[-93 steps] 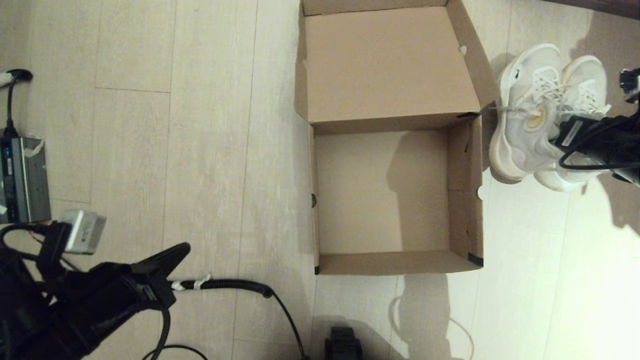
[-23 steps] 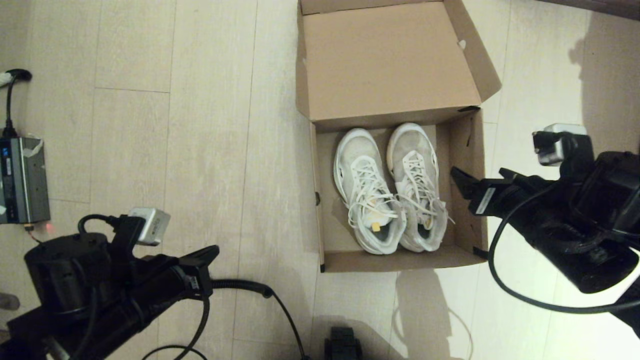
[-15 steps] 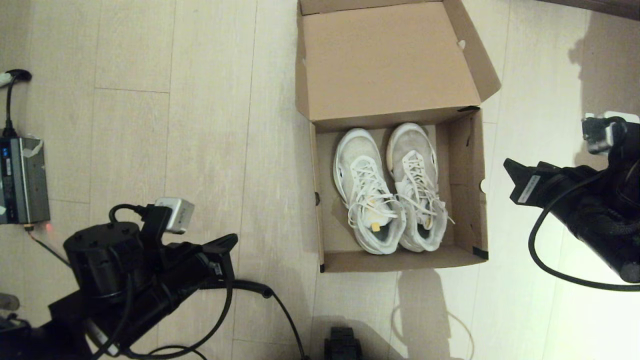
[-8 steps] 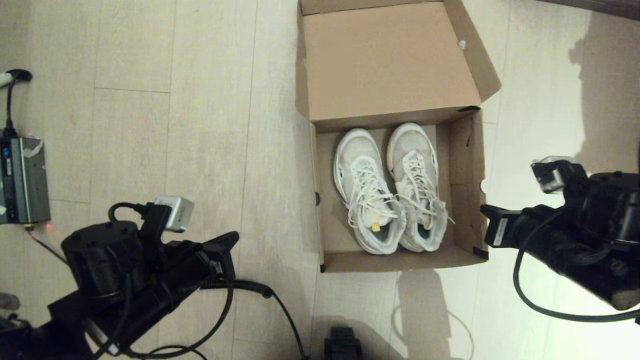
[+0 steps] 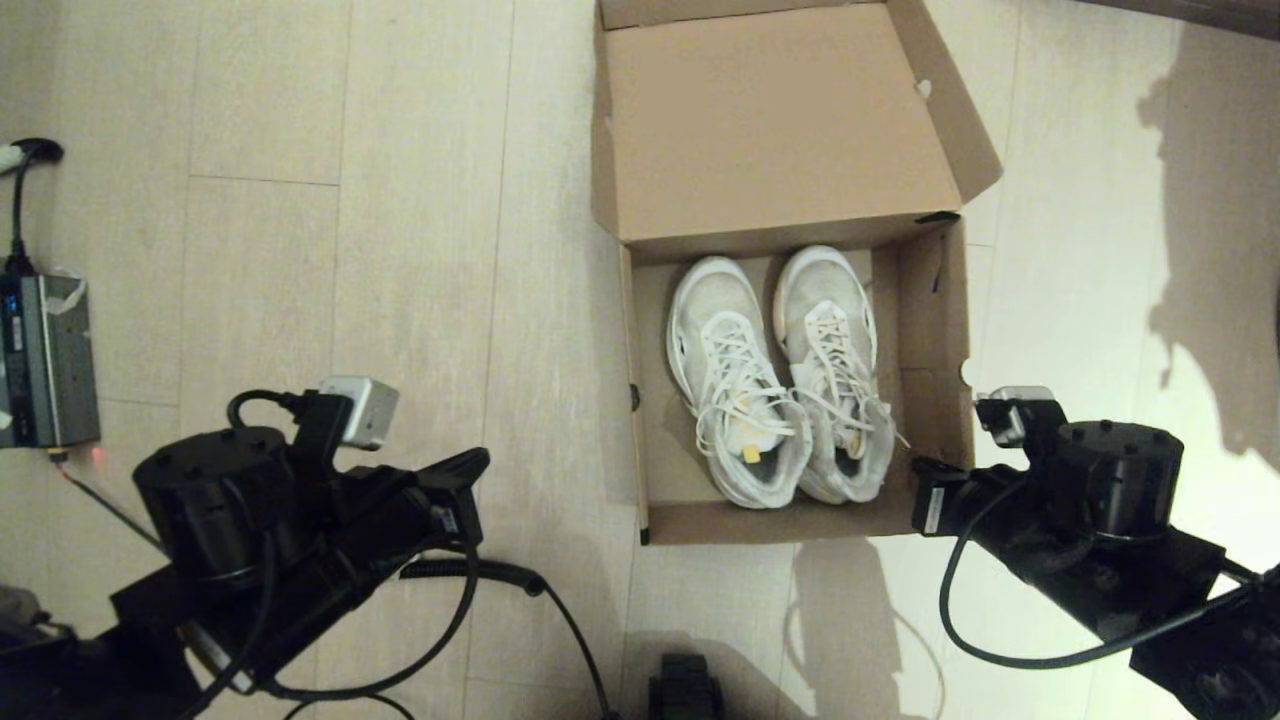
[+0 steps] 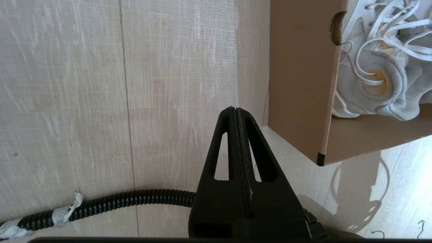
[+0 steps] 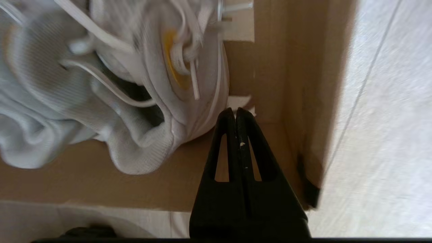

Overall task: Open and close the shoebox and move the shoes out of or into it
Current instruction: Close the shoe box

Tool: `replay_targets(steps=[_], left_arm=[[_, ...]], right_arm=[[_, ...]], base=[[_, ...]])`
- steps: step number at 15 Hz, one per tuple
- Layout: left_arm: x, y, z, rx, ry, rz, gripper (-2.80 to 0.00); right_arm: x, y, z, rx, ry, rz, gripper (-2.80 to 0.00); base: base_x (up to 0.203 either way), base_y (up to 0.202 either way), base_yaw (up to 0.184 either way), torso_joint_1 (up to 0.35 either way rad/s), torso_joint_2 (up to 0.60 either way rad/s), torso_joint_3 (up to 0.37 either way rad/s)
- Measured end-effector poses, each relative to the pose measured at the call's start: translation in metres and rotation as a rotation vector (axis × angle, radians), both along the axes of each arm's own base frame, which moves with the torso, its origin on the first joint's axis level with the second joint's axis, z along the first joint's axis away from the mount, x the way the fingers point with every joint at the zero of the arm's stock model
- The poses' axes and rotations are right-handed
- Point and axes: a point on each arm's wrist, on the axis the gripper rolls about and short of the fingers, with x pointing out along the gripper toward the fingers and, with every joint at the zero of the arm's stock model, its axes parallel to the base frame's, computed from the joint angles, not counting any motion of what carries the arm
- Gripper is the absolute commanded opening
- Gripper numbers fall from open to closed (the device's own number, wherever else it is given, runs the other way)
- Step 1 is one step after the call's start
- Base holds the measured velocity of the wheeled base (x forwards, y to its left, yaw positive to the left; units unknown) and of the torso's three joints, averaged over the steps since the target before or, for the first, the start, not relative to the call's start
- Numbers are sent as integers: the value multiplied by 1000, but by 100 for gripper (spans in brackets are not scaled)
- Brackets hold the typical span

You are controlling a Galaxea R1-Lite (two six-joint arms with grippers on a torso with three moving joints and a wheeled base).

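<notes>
Two shoes (image 5: 778,375): side by side inside the shoebox (image 5: 640,400), lid open.
Right gripper (image 5: 918,468): fingers pressed together — over the box's near right corner.
Left gripper (image 6: 235,108): closed, empty — left of the box.

The shoebox (image 5: 945,330) was plain brown cardboard with black tape at its near corners; the shoes (image 5: 775,375) were white, laces and soles too, with a yellow tag showing inside one; both end effectors were black, and the floor (image 5: 300,200) was pale wood-grain plank
</notes>
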Motion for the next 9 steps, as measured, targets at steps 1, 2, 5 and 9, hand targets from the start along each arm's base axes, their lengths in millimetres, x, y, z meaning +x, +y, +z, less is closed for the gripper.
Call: replay_targets(steps=[1, 2, 5, 9], left_arm=[[0, 0, 0, -1, 2, 0, -280], [0, 0, -1, -1, 4, 1, -280], [-3, 1, -2, 0, 11, 5, -280], [-4, 2, 1, -10, -12, 7, -280]], right_arm=[[2, 1, -6, -3, 9, -1, -280], [4, 1, -11, -11, 25, 0, -280], [3, 3, -22, -43, 65, 13, -280], [-10, 0, -40, -118, 146, 40, -280]], base=[[0, 0, 0, 0, 0, 0], [0, 0, 0, 0, 0, 0], [0, 0, 0, 0, 0, 0], [0, 0, 0, 0, 0, 0]])
